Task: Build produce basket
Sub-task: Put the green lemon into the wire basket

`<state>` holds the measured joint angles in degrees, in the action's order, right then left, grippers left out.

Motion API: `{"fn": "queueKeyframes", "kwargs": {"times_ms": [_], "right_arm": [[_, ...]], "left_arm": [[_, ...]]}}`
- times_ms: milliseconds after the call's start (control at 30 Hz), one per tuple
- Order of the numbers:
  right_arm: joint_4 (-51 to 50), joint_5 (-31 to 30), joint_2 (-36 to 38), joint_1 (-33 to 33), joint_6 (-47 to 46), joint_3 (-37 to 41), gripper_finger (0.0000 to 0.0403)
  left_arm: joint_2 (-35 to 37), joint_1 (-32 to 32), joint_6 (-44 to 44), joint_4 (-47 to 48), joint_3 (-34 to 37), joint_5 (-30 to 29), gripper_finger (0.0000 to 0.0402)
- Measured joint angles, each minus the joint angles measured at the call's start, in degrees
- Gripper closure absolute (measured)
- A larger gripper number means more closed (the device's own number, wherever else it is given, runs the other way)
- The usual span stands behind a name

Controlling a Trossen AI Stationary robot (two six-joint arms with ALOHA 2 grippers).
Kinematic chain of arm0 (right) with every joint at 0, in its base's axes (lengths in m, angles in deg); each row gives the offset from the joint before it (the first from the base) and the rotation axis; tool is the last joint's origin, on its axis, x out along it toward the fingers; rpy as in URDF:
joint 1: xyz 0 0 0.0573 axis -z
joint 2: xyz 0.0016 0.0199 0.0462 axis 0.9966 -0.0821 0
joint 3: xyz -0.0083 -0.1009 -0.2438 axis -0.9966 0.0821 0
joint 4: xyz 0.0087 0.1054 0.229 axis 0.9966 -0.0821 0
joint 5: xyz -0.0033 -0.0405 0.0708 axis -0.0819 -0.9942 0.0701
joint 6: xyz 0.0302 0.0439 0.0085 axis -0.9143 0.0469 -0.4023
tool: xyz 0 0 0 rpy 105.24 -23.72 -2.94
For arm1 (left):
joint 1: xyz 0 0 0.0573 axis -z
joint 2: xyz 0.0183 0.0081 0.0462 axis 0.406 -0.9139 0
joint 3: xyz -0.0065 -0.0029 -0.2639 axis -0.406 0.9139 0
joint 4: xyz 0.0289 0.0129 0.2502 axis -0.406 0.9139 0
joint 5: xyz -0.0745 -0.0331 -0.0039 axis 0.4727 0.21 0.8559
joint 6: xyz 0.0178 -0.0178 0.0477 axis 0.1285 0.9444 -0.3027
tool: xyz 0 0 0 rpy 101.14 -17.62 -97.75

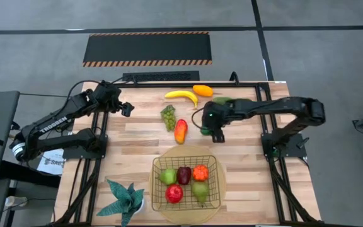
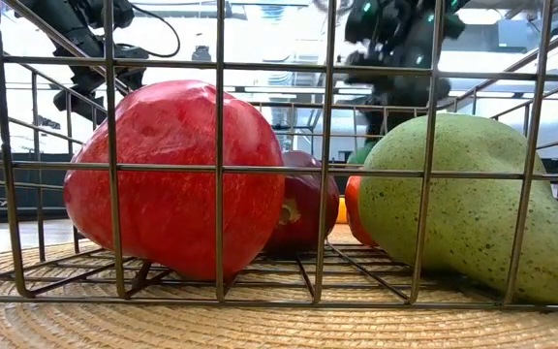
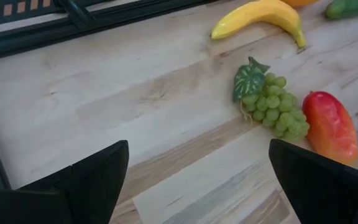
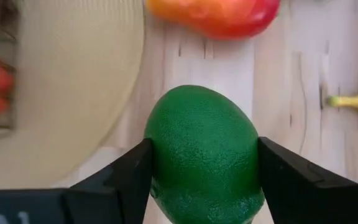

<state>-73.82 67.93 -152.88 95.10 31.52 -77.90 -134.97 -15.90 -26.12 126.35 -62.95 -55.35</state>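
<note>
My right gripper (image 1: 216,130) is shut on a green lime (image 4: 204,155), over the wood between the red-orange mango (image 1: 180,130) and the round tan mat (image 4: 61,93). My left gripper (image 1: 126,108) is open near the table's far left, its fingers (image 3: 98,180) over bare wood. The yellow banana (image 1: 181,96), green grapes (image 1: 168,116), cucumber (image 1: 222,101) and an orange fruit (image 1: 202,90) lie on the table. The wire basket (image 1: 158,203) stands on the mat and holds a red apple (image 2: 172,174), a dark red apple (image 1: 184,174), a green apple (image 1: 168,176), a tomato (image 1: 200,173) and a pear (image 2: 473,208). My right gripper pinches the lime between its two fingers (image 4: 123,174), one on each of its opposite sides (image 4: 160,155). The fingers come from above, pointing down. The lime fills the gap between them and shows over the wood beside the mat's edge.
A teal leafy plant (image 1: 125,200) stands at the near left, beside the basket. Bare wood lies between my left gripper and the grapes (image 3: 272,102). The basket's grid wall (image 2: 219,194) rises around the fruit inside it.
</note>
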Motion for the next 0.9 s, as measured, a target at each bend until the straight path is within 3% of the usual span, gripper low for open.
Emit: {"fn": "queueKeyframes", "kwargs": {"times_ms": [167, 367, 567, 900], "right_arm": [[2.21, 2.28, 7.85, -3.89, -11.29, -4.88, 0.0146], [10.52, 2.73, 10.49, -14.99, -22.55, -10.83, 0.0147], [12.26, -0.4, 3.38, -25.16, -27.5, -15.04, 0.0147], [12.2, -0.43, -11.7, -33.66, -35.24, -19.71, 0.0147]], "left_arm": [[0.02, 0.0, -0.01, -0.02, -0.03, 0.23, 0.0028], [0.02, 0.0, -0.03, -0.03, -0.03, 0.28, 0.0028], [0.02, 0.0, -0.92, 0.02, -0.05, 0.48, 0.0028], [0.04, 0.03, -1.56, 0.35, -0.07, 0.93, 0.0028]]}}
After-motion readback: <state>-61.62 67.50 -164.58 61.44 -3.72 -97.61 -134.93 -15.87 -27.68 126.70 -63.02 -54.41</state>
